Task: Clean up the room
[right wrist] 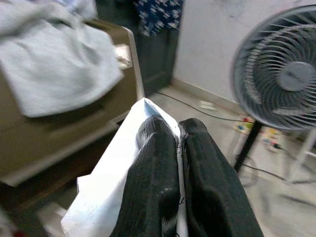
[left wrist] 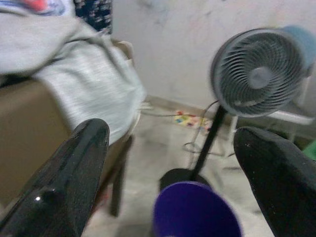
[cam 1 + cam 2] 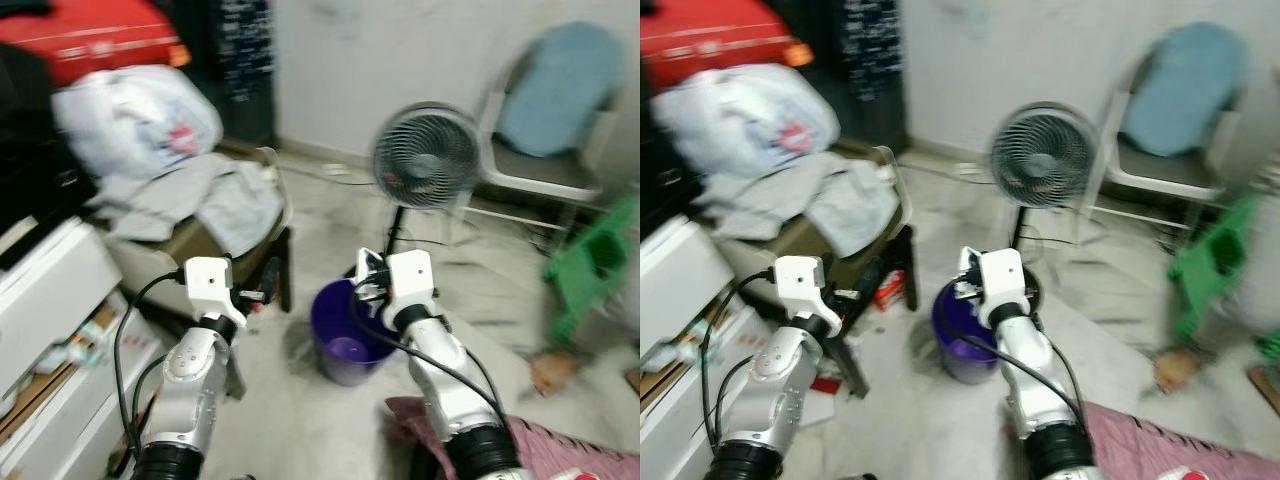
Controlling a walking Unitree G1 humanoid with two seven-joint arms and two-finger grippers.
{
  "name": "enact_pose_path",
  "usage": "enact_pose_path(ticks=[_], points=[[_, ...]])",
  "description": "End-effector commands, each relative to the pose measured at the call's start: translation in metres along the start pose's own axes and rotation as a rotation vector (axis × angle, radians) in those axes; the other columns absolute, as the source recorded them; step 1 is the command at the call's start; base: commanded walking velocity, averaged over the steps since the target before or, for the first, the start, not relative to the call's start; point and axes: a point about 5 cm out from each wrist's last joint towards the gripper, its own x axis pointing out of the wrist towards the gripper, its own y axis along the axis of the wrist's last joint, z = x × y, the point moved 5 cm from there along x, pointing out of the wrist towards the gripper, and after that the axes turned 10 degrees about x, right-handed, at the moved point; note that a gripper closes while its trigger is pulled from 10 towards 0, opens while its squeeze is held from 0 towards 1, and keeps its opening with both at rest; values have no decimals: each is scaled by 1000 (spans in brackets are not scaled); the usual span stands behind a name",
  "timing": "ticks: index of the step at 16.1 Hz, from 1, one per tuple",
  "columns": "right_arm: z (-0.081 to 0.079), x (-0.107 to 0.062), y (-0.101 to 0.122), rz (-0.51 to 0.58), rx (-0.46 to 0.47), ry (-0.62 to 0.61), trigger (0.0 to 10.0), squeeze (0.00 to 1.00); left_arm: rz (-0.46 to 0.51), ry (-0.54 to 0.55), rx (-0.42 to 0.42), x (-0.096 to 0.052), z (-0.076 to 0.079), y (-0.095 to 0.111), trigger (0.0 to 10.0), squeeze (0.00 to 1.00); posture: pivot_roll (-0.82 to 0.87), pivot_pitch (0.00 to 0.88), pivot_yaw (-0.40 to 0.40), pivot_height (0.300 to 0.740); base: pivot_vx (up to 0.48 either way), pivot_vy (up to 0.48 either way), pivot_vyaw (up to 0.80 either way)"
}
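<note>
My right gripper [image 1: 178,128] is shut on a white sheet [image 1: 123,163], which hangs out beside its fingers. In the eye views that hand is held above a purple bin [image 3: 345,335] standing on the floor. My left gripper [image 2: 173,132] is open with nothing between its fingers. It is held to the left of the bin, in front of a brown case piled with grey clothes [image 3: 215,195]. The pictures are blurred.
A standing fan [image 3: 425,158] is right behind the bin. White drawers [image 3: 50,300] and a white plastic bag [image 3: 140,120] are on the left. A chair with a blue cushion [image 3: 560,90] and a green object [image 3: 590,260] are on the right. A pink cloth [image 3: 560,440] lies near my feet.
</note>
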Motion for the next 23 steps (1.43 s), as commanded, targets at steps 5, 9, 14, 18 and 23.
enact_pose_path(ticks=[5,9,14,18,23], points=[[6,1,0,-4,-9,-15,10000,0,28,-32,-22,-3,7,5,10000,0,-11,26,-12,740,0,0,0],[8,1,0,-2,7,-28,10000,0,27,-40,-24,-3,8,4,10000,0,-14,9,-14,740,0,0,-400],[5,6,3,4,14,-18,10000,0,11,-34,-27,0,11,0,10000,0,-7,0,-18,740,0,0,0],[18,3,6,33,22,-83,10000,0,-4,-111,-20,12,28,1,10000,0,-65,0,42,740,0,0,0],[23,-3,5,45,33,-119,10000,0,-12,-140,-27,18,33,0,10000,0,-95,0,63,740,0,0,0]])
